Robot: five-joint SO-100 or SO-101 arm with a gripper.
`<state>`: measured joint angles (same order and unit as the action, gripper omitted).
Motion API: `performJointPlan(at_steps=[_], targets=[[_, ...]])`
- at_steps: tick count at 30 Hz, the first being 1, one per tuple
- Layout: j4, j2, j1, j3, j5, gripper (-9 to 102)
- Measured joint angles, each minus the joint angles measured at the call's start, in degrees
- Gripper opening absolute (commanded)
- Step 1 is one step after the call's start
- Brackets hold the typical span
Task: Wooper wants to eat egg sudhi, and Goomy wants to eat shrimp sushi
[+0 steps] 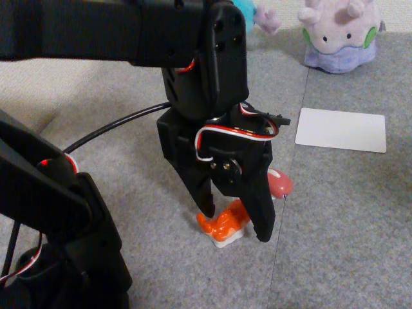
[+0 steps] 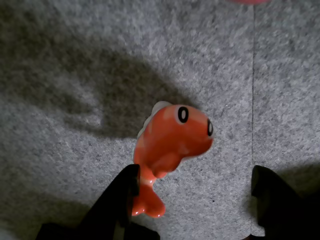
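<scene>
The shrimp sushi (image 1: 222, 225) is a glossy orange toy on a white rice base, lying on the grey carpet. My gripper (image 1: 236, 225) is open and lowered around it, one black finger on each side. In the wrist view the shrimp sushi (image 2: 172, 140) lies between the fingers (image 2: 122, 200), close against the left one, with a gap to the right one, and the gripper (image 2: 195, 200) is open. Goomy (image 1: 340, 35), a pale lilac plush, sits at the back right. A blue edge and a pinkish gill of Wooper (image 1: 246, 9) peek out behind the arm. The egg sudhi is out of view.
A pink-red and white toy (image 1: 281, 183) lies just right of the gripper. A white card (image 1: 341, 130) lies flat on the carpet in front of Goomy. The arm's black base (image 1: 58, 257) fills the lower left. A carpet seam runs down the right side.
</scene>
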<state>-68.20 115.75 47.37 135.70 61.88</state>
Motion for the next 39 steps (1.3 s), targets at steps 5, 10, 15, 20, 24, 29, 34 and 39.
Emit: performJointPlan(at_steps=[5, 10, 15, 20, 24, 29, 34, 39], targets=[[2.37, 0.00, 0.00, 0.53, 0.00, 27], [5.10, 0.00, -0.18, 2.72, 0.00, 27], [6.68, 0.00, -4.04, 5.71, 0.88, 27], [10.02, 0.00, -5.63, 7.91, 2.46, 27], [11.07, 0.00, -4.92, 8.44, 2.37, 27], [11.16, 0.00, -5.36, 8.44, 2.37, 21], [11.87, 0.00, -4.83, 8.61, 2.37, 20], [11.95, 0.00, -4.75, 8.61, 2.37, 15]])
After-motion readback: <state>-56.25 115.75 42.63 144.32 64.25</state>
